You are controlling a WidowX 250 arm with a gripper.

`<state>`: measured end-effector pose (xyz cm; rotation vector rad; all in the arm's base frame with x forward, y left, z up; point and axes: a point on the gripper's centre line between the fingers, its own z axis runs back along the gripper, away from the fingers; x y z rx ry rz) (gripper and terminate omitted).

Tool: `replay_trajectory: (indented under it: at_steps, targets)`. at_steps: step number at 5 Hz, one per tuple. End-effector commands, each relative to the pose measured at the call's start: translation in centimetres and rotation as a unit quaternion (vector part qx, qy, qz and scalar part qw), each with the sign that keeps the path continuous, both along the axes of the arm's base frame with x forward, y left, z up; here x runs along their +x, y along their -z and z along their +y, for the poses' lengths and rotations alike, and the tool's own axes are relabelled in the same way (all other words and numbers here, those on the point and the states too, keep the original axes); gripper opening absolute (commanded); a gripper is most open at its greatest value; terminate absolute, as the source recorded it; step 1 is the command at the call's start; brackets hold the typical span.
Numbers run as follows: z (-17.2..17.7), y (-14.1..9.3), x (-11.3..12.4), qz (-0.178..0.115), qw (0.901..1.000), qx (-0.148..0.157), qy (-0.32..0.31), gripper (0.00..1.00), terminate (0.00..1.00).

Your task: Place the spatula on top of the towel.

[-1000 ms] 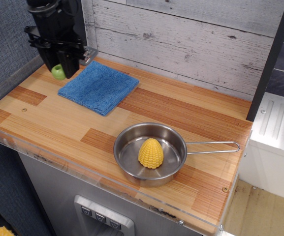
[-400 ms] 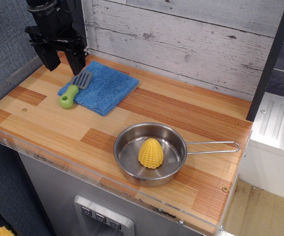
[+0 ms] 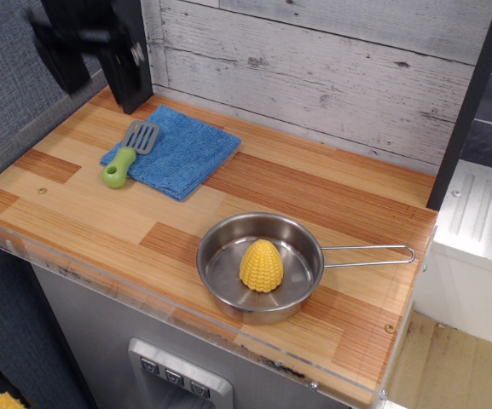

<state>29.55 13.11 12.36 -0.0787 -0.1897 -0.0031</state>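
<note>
Wooden counter (image 3: pixel 314 200): spatula (image 3: pixel 129 152) lies on towel (image 3: pixel 177 149) edge, handle overhanging; my gripper (image 3: pixel 88 51) is blurred above, jaw state indeterminate; placement looks done, next I retreat clear.

A steel pan (image 3: pixel 263 266) with a long thin handle stands on the wooden counter (image 3: pixel 314 192), near its front edge. Inside the pan a yellow toy corn (image 3: pixel 261 265) stands upright. Behind the counter is a grey plank wall (image 3: pixel 331 68).
</note>
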Motion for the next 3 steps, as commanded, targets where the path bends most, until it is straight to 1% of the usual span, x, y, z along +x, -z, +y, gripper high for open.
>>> replay_trajectory:
  at_steps: [1,2,3]
  targets:
    - [-1.16,-0.9,-3.37,0.024,0.9991,0.022,0.027,1.0,0.0]
    - [-1.21,0.07,-3.75,0.051,0.997,0.044,0.039,1.0,0.0]
    - [-1.21,0.07,-3.75,0.051,0.997,0.044,0.039,1.0,0.0]
